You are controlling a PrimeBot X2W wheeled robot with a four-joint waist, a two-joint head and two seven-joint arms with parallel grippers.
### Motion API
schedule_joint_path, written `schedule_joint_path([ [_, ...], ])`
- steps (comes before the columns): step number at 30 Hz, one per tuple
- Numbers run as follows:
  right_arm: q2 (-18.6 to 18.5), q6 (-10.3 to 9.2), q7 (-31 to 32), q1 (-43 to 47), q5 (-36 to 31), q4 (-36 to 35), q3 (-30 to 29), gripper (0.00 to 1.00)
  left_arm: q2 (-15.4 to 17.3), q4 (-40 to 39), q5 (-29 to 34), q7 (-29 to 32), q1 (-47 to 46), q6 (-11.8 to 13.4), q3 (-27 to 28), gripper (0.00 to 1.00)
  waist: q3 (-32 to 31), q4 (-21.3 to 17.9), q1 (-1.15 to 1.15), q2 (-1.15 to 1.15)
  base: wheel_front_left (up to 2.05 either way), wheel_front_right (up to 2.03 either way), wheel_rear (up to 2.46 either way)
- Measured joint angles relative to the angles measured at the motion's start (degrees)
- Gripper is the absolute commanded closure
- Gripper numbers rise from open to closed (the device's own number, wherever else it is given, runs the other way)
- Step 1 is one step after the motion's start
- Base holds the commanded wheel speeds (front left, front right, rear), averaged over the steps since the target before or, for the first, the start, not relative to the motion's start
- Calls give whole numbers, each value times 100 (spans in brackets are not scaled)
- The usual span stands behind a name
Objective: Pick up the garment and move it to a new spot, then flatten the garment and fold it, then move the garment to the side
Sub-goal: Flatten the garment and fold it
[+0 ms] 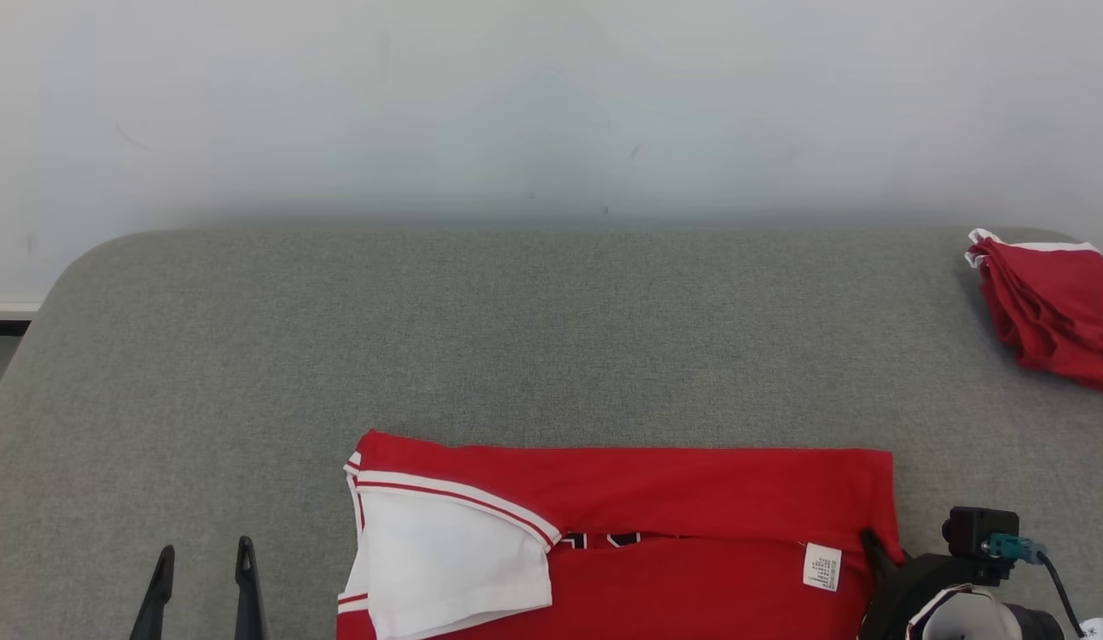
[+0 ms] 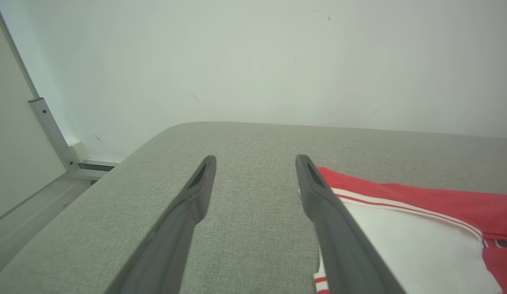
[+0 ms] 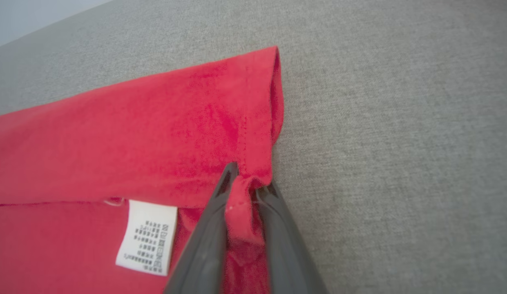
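Note:
The garment [image 1: 675,507] is a red shirt with a white sleeve and a white care label, lying flat and partly folded at the near edge of the grey padded table [image 1: 515,338]. At its right hem my right gripper [image 3: 245,183] is shut on a pinch of the red fabric [image 3: 241,212]; in the head view this gripper [image 1: 871,544] sits at the shirt's lower right corner. My left gripper [image 2: 255,163] stands open above the bare table just left of the white sleeve [image 2: 400,241], holding nothing; it appears as well at the head view's lower left [image 1: 204,558].
A second red garment with white trim [image 1: 1053,307] lies bunched at the table's far right edge. A pale wall runs behind the table. The table's rounded left corner [image 2: 171,130] drops to the floor, where a metal frame [image 2: 49,130] stands.

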Motion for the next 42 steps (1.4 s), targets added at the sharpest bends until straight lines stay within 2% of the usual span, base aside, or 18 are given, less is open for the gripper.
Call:
schedule_joint_path([
  [6,-118,0,-234,-135,101,94,52,100,-58,19,56,0,-2,-56,88,0,-9,-32,0,0,0,0,0],
  [17,-1049,0,-482,-336,178,353,-47,100,-179,107,169,0,-15,-136,242,0,-84,-174,0,0,0,0,0],
  [20,-1195,0,-508,-367,201,333,-79,100,-198,112,185,0,0,-149,301,0,-123,-234,0,0,0,0,0],
  [24,-1189,0,-452,-379,366,45,-55,100,-222,104,224,0,30,-156,370,0,-180,-313,0,0,0,0,0],
  [32,-889,-1,-199,-232,679,-1194,189,100,-264,99,243,0,56,-207,442,0,-266,-416,0,0,0,0,0],
  [42,-133,-1,417,215,745,-2848,635,100,-302,160,293,0,45,-302,388,0,-259,-262,0,0,0,0,0],
])
